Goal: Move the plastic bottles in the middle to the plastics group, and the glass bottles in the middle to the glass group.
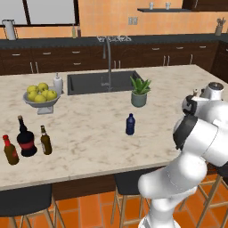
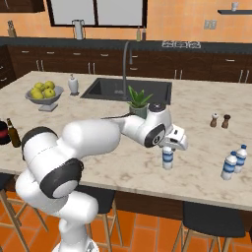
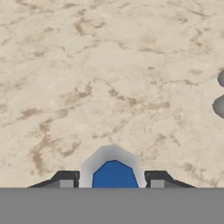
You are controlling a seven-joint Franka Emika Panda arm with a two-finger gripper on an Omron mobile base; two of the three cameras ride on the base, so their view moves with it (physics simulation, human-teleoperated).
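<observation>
Blue cap of the pale whitish bottle (image 3: 113, 174) sits right between the two dark fingertips in the hand view, marble counter (image 3: 109, 78) spread out beyond it. Gripper (image 2: 169, 146) hangs directly over that bottle in the right base view, tips at each side of its cap; bottle upright on the counter, its base on the marble. Jaws part-closed around the cap; whether they actually press on it I cannot tell.

Landmark: potted plant (image 1: 140, 91) beside the sink (image 1: 103, 81).
- Pale whitish bottle: on the near side of the plant in the right base view, toward the counter's front edge.
- Dark blue bottle (image 1: 130, 124): just in front of the plant, upright, alone.
- Olive-brown bottle (image 1: 45, 140): well left of the plant near the front edge, upright, just beside the black bottle with red label (image 1: 26, 138); brown bottle with red cap (image 1: 10, 150) on the black one's far side from it.
- Two pale bottles with blue caps (image 2: 234, 161): far right of the plant, close together.
- Salt and pepper shakers (image 2: 220, 120): right of the plant, behind that pair.
- Bowl of yellow-green fruit (image 1: 41, 95): left of the plant, past the sink
</observation>
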